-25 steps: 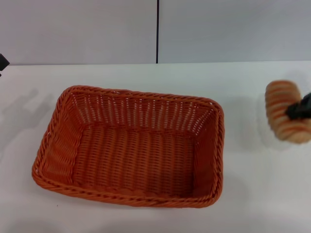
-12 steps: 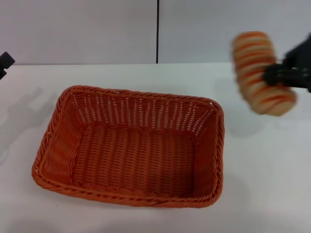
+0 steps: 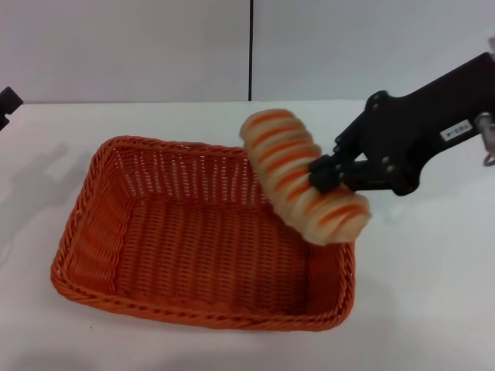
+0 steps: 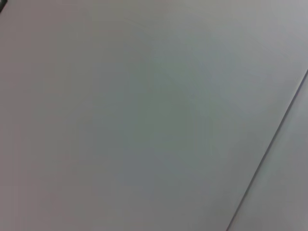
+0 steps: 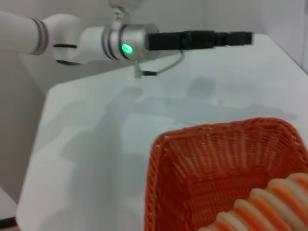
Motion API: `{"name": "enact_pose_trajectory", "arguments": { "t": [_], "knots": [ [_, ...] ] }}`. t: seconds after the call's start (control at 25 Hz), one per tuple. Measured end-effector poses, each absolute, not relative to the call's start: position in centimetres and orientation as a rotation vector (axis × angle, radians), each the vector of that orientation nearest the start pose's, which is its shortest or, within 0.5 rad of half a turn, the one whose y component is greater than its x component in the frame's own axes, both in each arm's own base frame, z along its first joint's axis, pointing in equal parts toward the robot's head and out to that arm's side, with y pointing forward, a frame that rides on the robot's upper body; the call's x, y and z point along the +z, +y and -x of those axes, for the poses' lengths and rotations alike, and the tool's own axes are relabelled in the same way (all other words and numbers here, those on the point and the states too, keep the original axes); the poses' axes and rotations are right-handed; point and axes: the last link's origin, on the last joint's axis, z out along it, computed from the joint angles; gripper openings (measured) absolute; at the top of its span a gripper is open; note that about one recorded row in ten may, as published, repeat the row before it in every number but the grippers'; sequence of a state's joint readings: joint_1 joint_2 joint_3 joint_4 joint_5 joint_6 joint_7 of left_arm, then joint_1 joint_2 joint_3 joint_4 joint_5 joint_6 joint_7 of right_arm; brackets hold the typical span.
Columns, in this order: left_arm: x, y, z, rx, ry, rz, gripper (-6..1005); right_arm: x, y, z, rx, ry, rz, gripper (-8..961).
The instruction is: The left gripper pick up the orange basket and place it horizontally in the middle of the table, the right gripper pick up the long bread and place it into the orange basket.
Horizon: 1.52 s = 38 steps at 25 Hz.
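The orange basket lies lengthwise across the middle of the white table, empty inside. My right gripper is shut on the long bread, a cream loaf with orange stripes. It holds the loaf tilted in the air above the basket's right end. In the right wrist view the bread hangs just over the basket. My left gripper is parked at the far left edge, off the basket. The right wrist view shows the left gripper stretched out above the table beyond the basket.
A pale grey wall with a dark vertical seam stands behind the table. Bare tabletop lies left, right and in front of the basket. The left wrist view shows only grey wall.
My right gripper has carried the bread up from the table's right side and leftward until it hangs over the basket's right end. The basket and left arm have stayed put.
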<state>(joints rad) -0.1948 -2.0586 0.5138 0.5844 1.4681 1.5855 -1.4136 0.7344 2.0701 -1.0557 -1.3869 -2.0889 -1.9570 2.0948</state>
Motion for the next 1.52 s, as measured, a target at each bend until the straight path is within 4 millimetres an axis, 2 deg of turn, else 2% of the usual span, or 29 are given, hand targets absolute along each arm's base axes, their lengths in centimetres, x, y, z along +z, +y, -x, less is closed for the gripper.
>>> {"name": "enact_pose_trajectory", "arguments": {
  "t": [0.16, 0.36, 0.56, 0.68, 0.76, 0.88, 0.96, 1.0, 1.04, 1.08, 1.12, 1.16, 1.2, 1.24, 1.28, 1.36, 1.4, 1.44, 1.48, 1.52],
  "knots": [
    [7.9, 25.8, 34.8, -1.194, -0.937, 1.908, 543, 3.8, 32.8, -9.7, 0.226, 0.227, 3.274, 45],
    [7.9, 25.7, 34.8, -1.197, -0.936, 1.911, 543, 3.5, 32.8, -9.9, 0.323, 0.246, 3.305, 38],
    [7.8, 25.8, 34.7, -1.199, -0.934, 1.915, 543, 3.5, 32.8, -9.9, 0.337, 0.252, 3.302, 209],
    [7.8, 25.8, 34.7, -1.199, -0.934, 1.917, 543, 3.7, 33.1, -10.0, 0.359, 0.257, 3.275, 354],
    [7.8, 25.8, 34.7, -1.199, -0.934, 1.916, 543, 4.8, 33.3, -10.3, 0.399, 0.253, 3.225, 450],
    [7.8, 25.5, 34.9, -1.193, -0.934, 1.911, 543, 6.0, 33.2, -10.7, 0.420, 0.245, 3.172, 481],
    [7.9, 25.3, 35.0, -1.187, -0.930, 1.905, 543, 8.0, 32.7, -12.1, 0.483, 0.266, 3.055, 502],
    [7.9, 25.3, 35.0, -1.187, -0.930, 1.905, 543, 8.0, 32.7, -12.1, 0.483, 0.266, 3.055, 512],
    [8.0, 25.0, 35.3, -1.167, -0.905, 1.898, 543, 9.0, 32.2, -13.5, 0.576, 0.299, 2.983, 522],
    [8.0, 25.0, 35.3, -1.167, -0.905, 1.898, 543, 9.0, 32.2, -13.5, 0.576, 0.299, 2.983, 533],
    [8.0, 24.8, 35.4, -1.149, -0.880, 1.900, 543, 9.5, 31.9, -14.4, 0.642, 0.323, 2.940, 543],
    [7.9, 24.7, 35.5, -1.136, -0.861, 1.901, 543, 10.2, 31.3, -16.3, 0.804, 0.361, 2.838, 543],
    [7.9, 24.7, 35.5, -1.136, -0.861, 1.901, 544, 10.2, 31.3, -16.3, 0.804, 0.361, 2.838, 543],
    [7.4, 24.2, 35.8, -1.111, -0.815, 1.893, 544, 10.6, 30.9, -17.6, 0.896, 0.377, 2.765, 543],
    [6.9, 23.6, 36.2, -1.093, -0.761, 1.865, 544, 11.3, 30.1, -19.9, 1.018, 0.392, 2.629, 543],
    [6.7, 23.2, 36.5, -1.076, -0.725, 1.839, 544, 11.9, 29.3, -22.5, 1.129, 0.398, 2.474, 543],
    [6.7, 23.2, 36.5, -1.076, -0.725, 1.839, 544, 11.9, 29.3, -22.5, 1.129, 0.398, 2.474, 543],
    [6.7, 23.0, 36.7, -1.064, -0.710, 1.821, 544, 12.5, 28.3, -25.2, 1.218, 0.398, 2.303, 543],
    [6.6, 22.6, 37.0, -1.052, -0.697, 1.800, 544, 12.5, 28.3, -25.2, 1.218, 0.398, 2.303, 543],
    [6.6, 22.2, 37.3, -1.038, -0.685, 1.773, 544, 12.7, 27.8, -26.5, 1.245, 0.397, 2.215, 543]
  ]
}}
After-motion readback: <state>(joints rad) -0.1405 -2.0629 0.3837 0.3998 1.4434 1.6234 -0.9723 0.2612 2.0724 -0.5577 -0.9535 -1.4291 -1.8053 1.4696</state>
